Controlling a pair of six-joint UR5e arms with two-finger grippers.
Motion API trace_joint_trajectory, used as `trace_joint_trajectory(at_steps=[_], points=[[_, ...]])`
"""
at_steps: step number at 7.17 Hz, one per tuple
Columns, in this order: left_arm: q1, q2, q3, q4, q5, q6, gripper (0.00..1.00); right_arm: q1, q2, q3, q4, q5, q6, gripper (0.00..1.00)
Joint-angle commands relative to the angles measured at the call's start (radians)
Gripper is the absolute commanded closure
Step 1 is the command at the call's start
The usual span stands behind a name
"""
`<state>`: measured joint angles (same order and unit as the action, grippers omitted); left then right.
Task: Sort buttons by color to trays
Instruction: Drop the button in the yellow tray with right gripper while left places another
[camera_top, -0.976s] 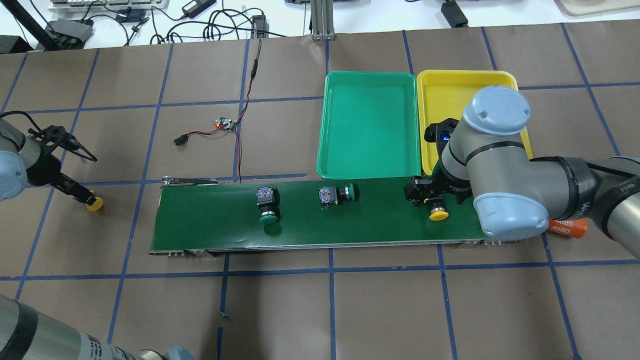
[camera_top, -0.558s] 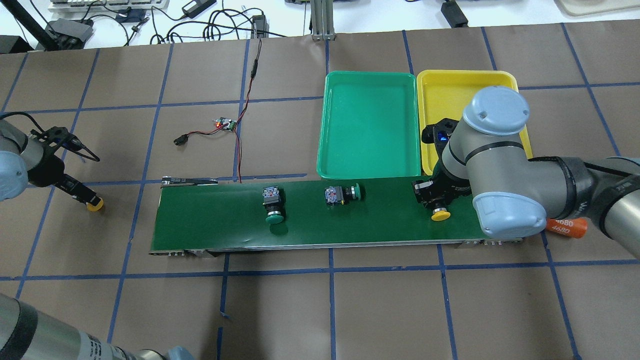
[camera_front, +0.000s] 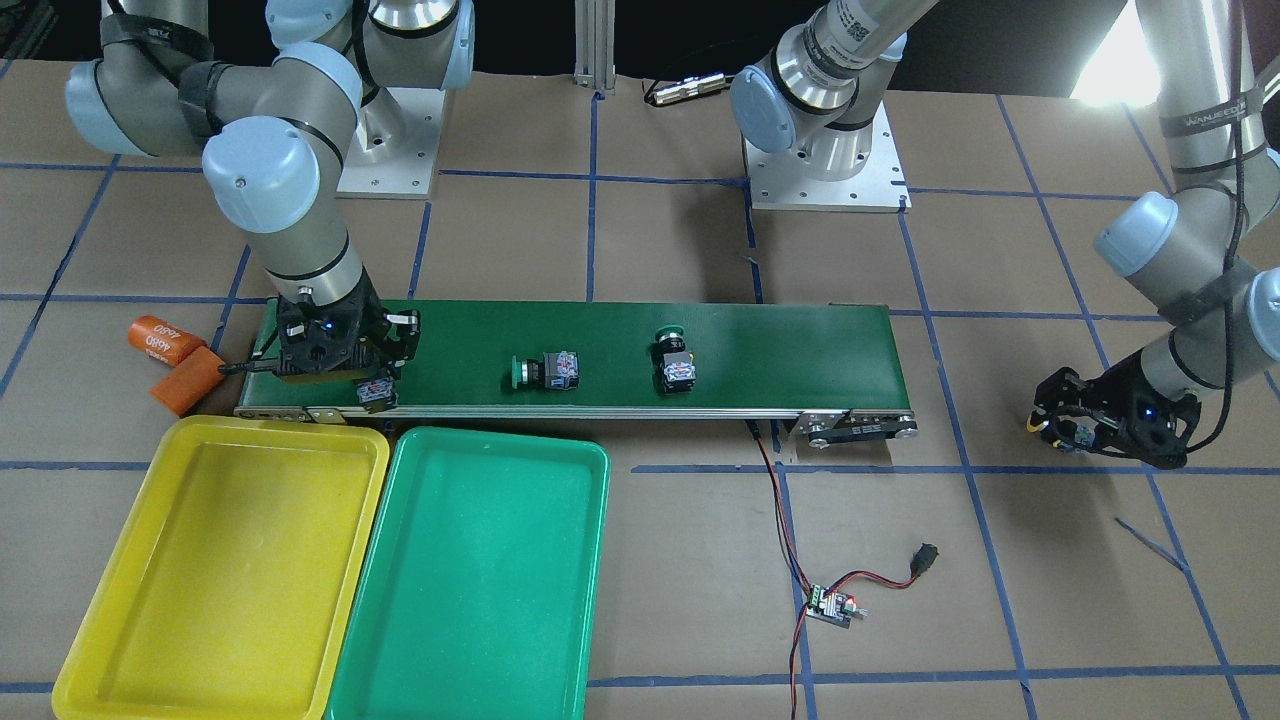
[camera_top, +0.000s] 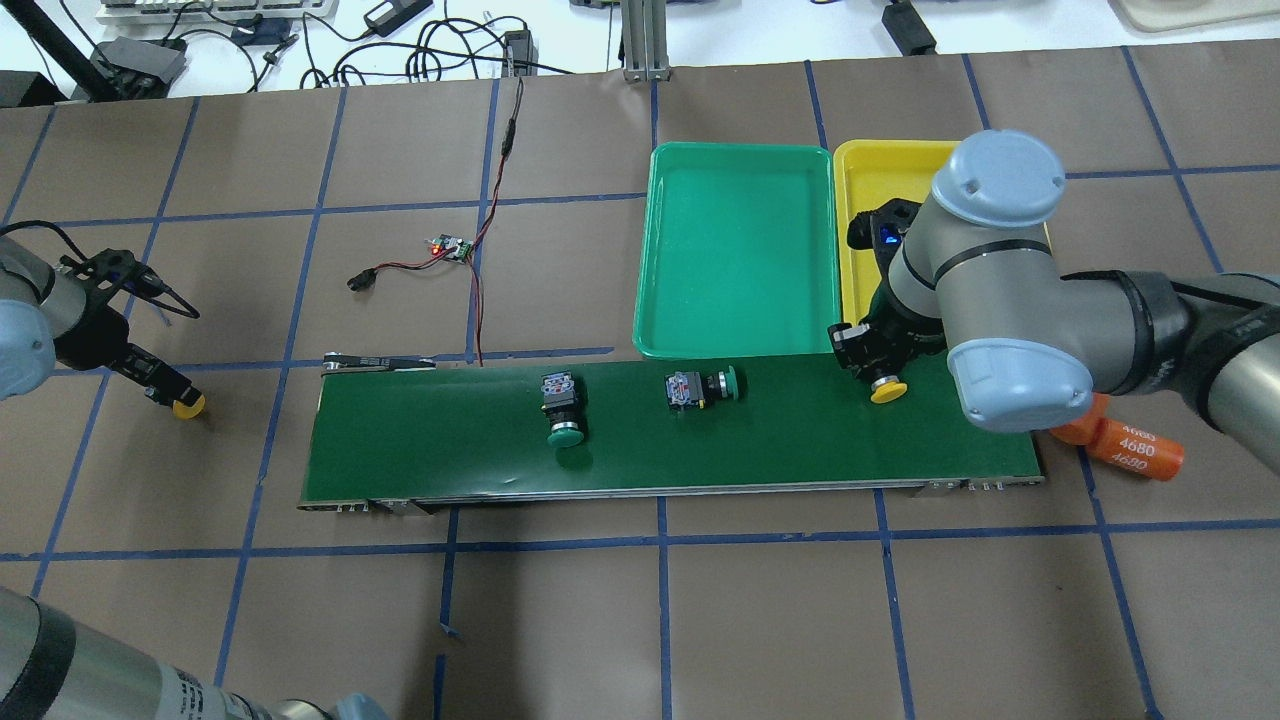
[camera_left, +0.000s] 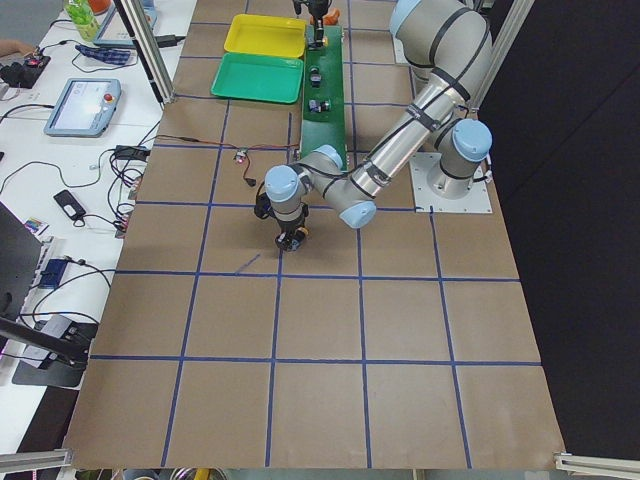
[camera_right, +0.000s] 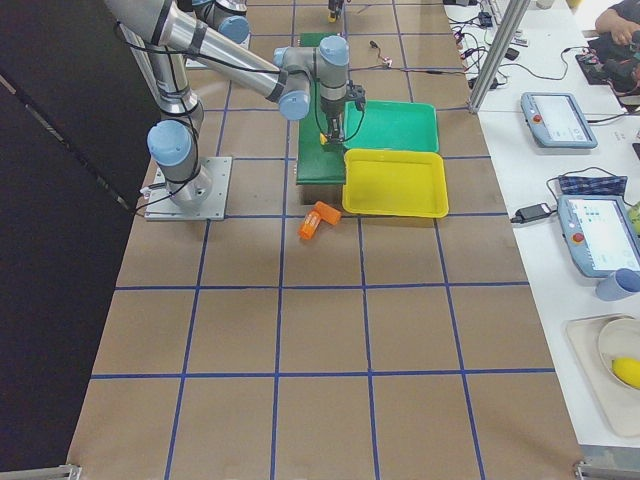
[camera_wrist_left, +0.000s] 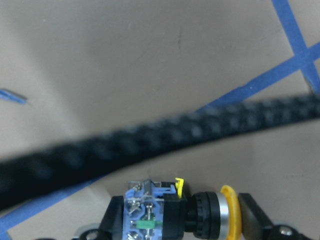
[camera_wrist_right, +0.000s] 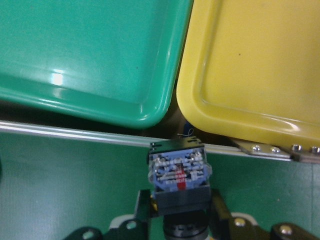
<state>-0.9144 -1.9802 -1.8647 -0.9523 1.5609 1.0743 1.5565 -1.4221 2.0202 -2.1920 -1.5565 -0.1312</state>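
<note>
While my right end effector (camera_top: 872, 368) is clamped on a yellow button (camera_top: 888, 391), long axis pointing tray-ward, the yellow tray (camera_top: 885, 190) lies just ahead, past the belt (camera_top: 450, 440) edge. My left end effector (camera_top: 160, 385) grips the other yellow button (camera_top: 188, 405), well apart; right arm nearer.

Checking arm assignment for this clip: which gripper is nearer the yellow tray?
Right. The right gripper holds a yellow button over the belt end, just short of the yellow tray's edge; the left gripper is far away, beyond the belt's opposite end.
</note>
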Motion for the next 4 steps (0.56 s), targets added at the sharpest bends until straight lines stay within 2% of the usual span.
trace_joint_trajectory(at_steps=[1,2,3,4], points=[[-0.059,0.082,0.004,-0.114,-0.008,-0.288,0.7,-0.035,0.153,-0.201,0.053,-0.001,0.002,0.85],[-0.126,0.153,0.005,-0.203,-0.021,-0.512,0.73,-0.036,0.208,-0.28,0.089,0.001,0.007,0.85],[-0.195,0.222,-0.01,-0.232,-0.025,-0.647,0.73,-0.042,0.251,-0.32,0.098,0.0,0.005,0.85],[-0.296,0.271,-0.014,-0.25,-0.027,-0.789,0.73,-0.047,0.273,-0.325,0.1,0.0,-0.001,0.57]])
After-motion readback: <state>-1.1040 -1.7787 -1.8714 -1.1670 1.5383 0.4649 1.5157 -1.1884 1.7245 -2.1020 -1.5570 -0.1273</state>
